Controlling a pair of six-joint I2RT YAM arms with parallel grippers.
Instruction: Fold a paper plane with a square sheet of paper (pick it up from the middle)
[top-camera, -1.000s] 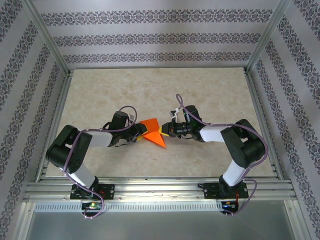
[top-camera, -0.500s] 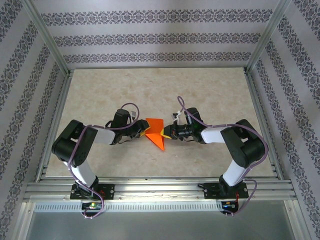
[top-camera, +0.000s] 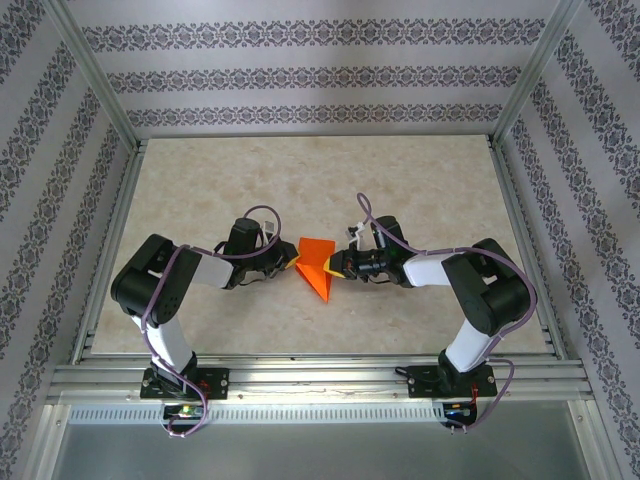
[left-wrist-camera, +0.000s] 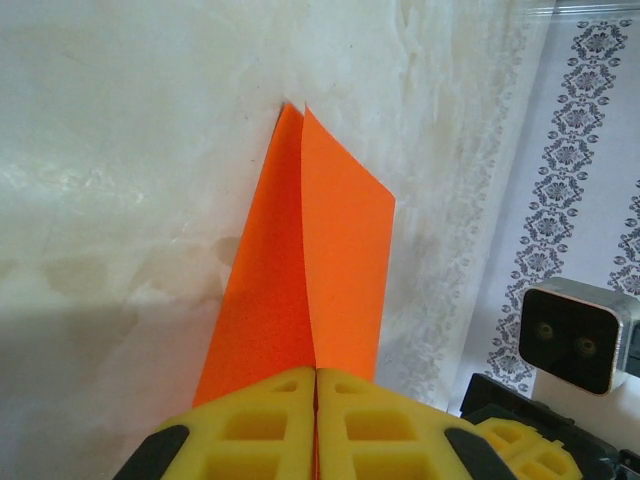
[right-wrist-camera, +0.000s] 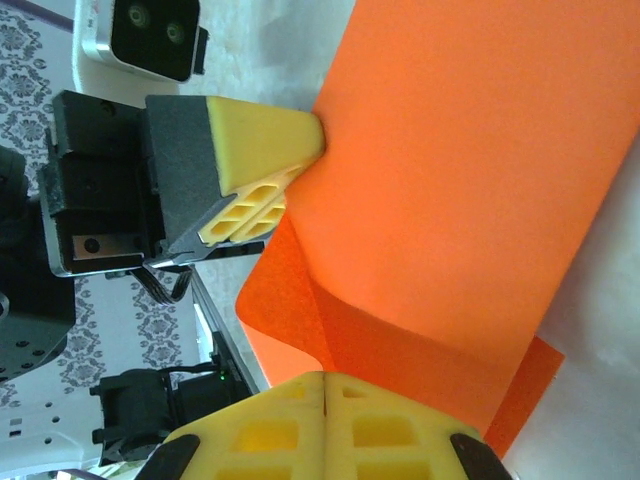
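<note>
The square sheet of paper (top-camera: 318, 266), bright orange, is folded along a centre crease into a pointed wedge and hangs between both grippers at the table's middle. My left gripper (top-camera: 293, 263) is shut on its left end. In the left wrist view the yellow fingertips (left-wrist-camera: 280, 400) press together on the paper (left-wrist-camera: 310, 250), whose two flaps run away to a point. My right gripper (top-camera: 334, 268) is shut on the right end. In the right wrist view its jaws meet on the curled paper (right-wrist-camera: 470, 180), and the left gripper's fingers (right-wrist-camera: 265, 150) pinch the far edge.
The beige marbled table (top-camera: 420, 190) is bounded by aluminium rails (top-camera: 320, 380) at the near edge and posts at the corners, with patterned walls behind. Both arm bases stand on the near rail. The right wrist's camera (left-wrist-camera: 575, 335) sits close beside the paper.
My left gripper has reached right and closed on the paper's left end. The paper has shifted slightly right. The right gripper has stayed shut on it throughout.
</note>
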